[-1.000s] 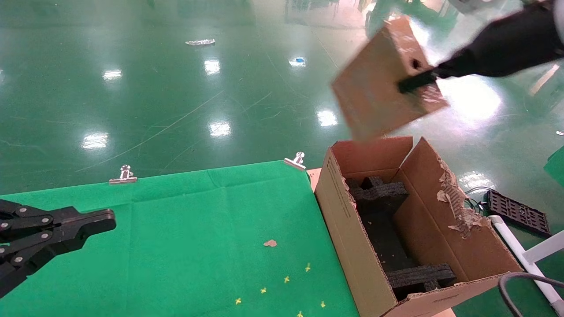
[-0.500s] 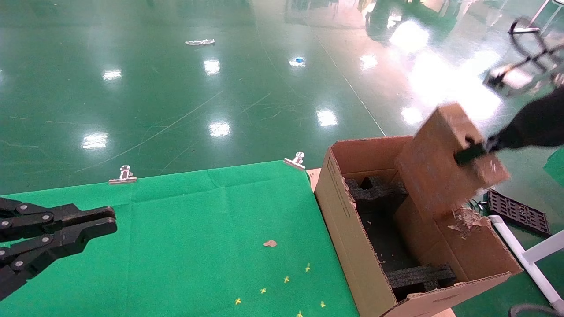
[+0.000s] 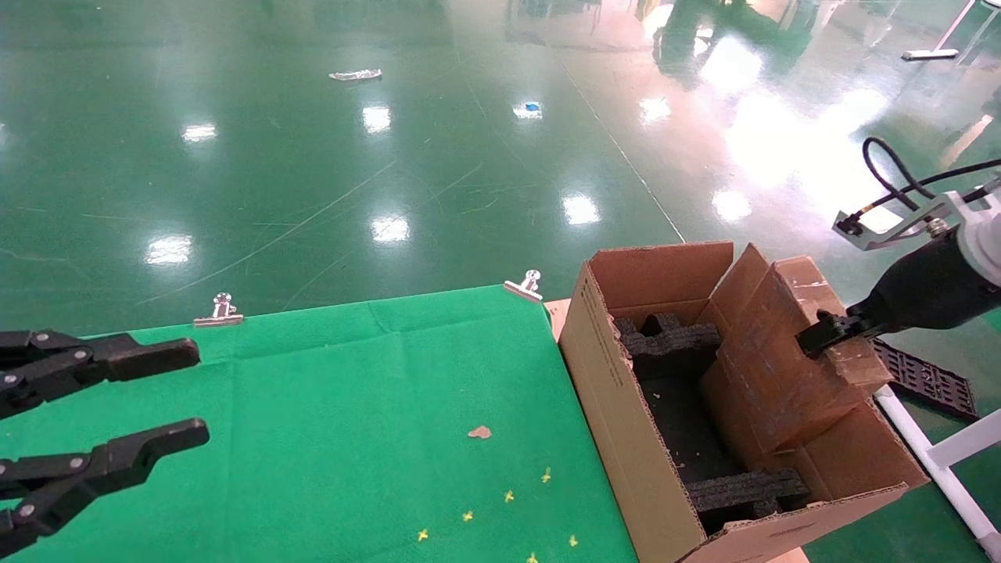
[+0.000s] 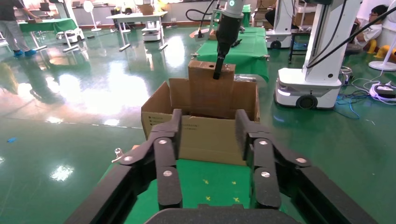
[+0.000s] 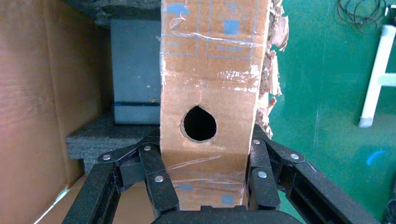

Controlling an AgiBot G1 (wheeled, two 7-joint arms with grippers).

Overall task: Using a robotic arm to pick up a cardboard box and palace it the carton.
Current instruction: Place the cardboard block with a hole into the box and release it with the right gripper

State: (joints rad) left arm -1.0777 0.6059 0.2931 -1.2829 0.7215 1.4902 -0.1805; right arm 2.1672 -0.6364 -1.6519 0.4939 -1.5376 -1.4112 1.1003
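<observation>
The carton (image 3: pixel 626 407) stands at the right edge of the table (image 3: pixel 328 407), flaps upright, black foam inserts (image 3: pixel 672 344) visible inside. A second ago we held the cardboard box (image 3: pixel 782 367) high above the carton and well clear of it; half a second ago it was at the rim by the torn flap. Now its lower part sits inside the carton, against the right-hand wall, tilted, with its upper end above the rim.

The robotic arm (image 3: pixel 931 289) reaches in from the right. Its right pincer (image 3: pixel 817 336) is clenched on the narrow edge of the cardboard box; the right wrist view shows the fingers (image 5: pixel 156 179) pressed on both sides of that edge, just below the round hole (image 5: pixel 200 123).

We judge that transport is finished and insertion is in progress. The box is not yet seated: it leans, and we cannot tell whether its lower edge rests on foam or on the carton floor. The next move calls for further lowering or a release.

The left pincer (image 3: pixel 148 399) hovers over the left of the table; it was closed a second ago and now stands released, fingers spread, holding nothing.
</observation>
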